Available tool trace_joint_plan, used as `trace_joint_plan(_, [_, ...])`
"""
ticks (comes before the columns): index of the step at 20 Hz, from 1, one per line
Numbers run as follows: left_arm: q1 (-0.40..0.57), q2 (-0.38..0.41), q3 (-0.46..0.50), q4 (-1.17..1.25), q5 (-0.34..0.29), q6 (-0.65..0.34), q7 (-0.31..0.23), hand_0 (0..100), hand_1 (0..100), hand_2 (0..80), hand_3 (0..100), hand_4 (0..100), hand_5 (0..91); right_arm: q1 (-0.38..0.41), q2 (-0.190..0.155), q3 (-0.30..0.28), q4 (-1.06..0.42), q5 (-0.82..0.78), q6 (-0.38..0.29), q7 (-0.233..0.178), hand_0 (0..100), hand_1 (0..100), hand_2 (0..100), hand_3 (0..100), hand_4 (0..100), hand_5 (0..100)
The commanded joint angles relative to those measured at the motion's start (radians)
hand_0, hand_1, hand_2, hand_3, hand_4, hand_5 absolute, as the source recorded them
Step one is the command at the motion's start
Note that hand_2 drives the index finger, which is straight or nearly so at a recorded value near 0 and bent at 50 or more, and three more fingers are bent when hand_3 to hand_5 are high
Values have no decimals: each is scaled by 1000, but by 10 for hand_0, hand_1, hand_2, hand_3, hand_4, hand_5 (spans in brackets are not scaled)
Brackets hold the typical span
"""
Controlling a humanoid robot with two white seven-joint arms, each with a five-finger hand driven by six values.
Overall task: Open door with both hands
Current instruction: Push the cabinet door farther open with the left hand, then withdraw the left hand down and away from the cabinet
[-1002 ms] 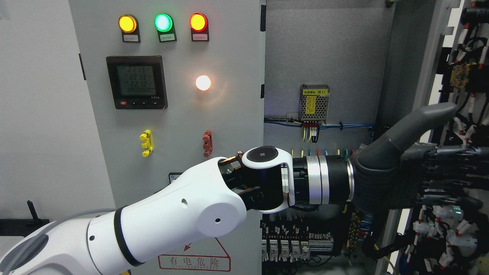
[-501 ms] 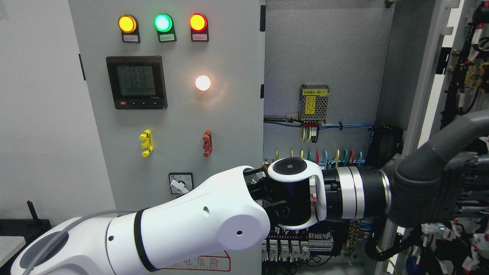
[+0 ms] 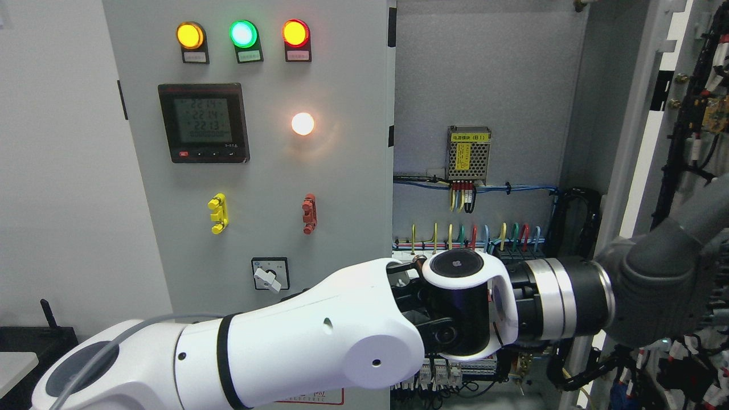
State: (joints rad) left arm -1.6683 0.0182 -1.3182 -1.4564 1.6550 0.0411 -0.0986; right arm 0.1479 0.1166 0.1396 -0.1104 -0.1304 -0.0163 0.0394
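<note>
The cabinet's right door stands swung open at the picture's right edge, its inner side with black wiring facing me. My left arm comes in from the lower left and reaches across the open cabinet. Its dark grey hand lies against the door's inner side, low down. The thumb is stretched up and to the right; the other fingers run off the right edge. The hand holds nothing. The right arm is out of view.
The left door is closed and carries three indicator lamps, a meter, a lit white lamp and a rotary switch. Inside the cabinet are a power supply, coloured wires and breakers.
My left arm has moved right and down. The hand has pushed the right door further open, so more of the cabinet's inside shows and most of the hand has left the frame.
</note>
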Motion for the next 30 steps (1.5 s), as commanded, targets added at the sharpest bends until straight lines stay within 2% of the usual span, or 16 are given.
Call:
trace_joint_plan(1, [-4, -34, -44, -76, 2, -13, 54, 0, 0, 0, 0, 0, 0, -1, 0, 0, 0, 0, 1, 0, 386, 0, 0, 0, 0, 0])
trace_joint_plan(24, [-4, -30, -42, -70, -11, -20, 45, 0, 0, 0, 0, 0, 0, -1, 0, 0, 0, 0, -1, 0, 386, 0, 0, 0, 0, 0])
trace_joint_plan(25, [-5, -23, -41, -71, -12, -18, 40, 0, 0, 0, 0, 0, 0, -1, 0, 0, 0, 0, 1, 0, 386, 0, 0, 0, 0, 0])
trace_joint_plan(30, [27, 115, -35, -71, -15, -15, -29, 0, 0, 0, 0, 0, 0, -1, 0, 0, 0, 0, 1, 0, 386, 0, 0, 0, 0, 0])
